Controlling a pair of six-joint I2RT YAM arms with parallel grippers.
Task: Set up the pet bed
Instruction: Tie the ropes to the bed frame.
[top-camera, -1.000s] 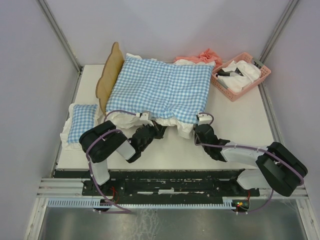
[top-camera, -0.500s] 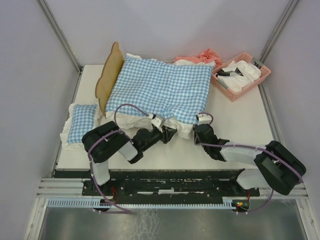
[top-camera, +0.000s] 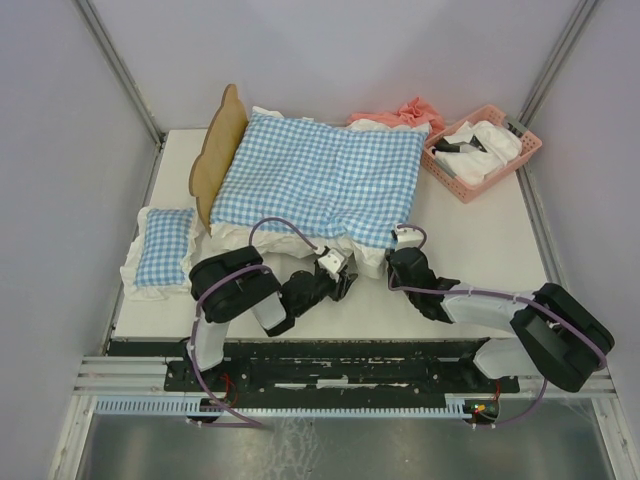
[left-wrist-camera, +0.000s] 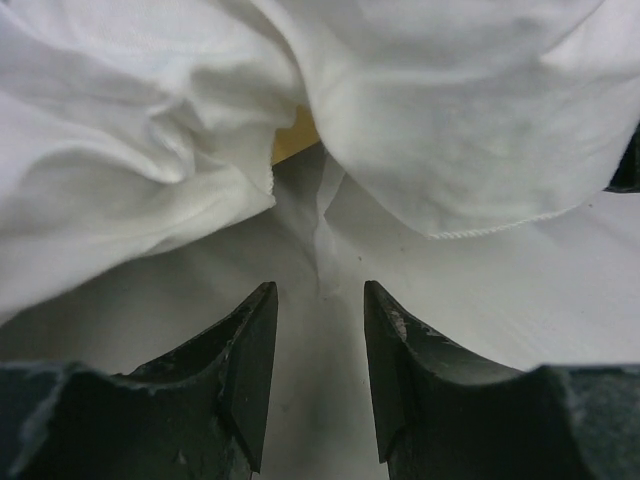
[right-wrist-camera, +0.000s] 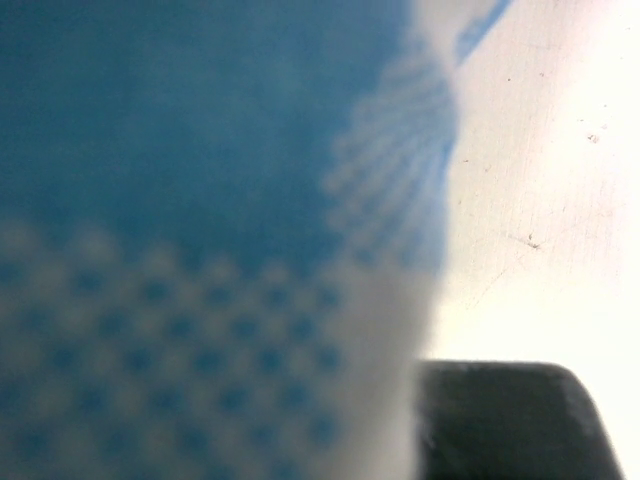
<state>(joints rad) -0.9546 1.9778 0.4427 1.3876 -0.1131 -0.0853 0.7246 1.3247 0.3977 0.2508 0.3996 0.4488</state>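
Your L claw (left-wrist-camera: 318, 300) was spread open, just by the white frill (left-wrist-camera: 450, 130). Your R claw (top-camera: 403, 245) was pinching the checked cushion (top-camera: 320, 180). The pet bed (top-camera: 218, 155) sat under that cushion, w/ headboard up at left.

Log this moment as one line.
left gripper open at white frill | right gripper shut on checked cushion | cushion on pet bed
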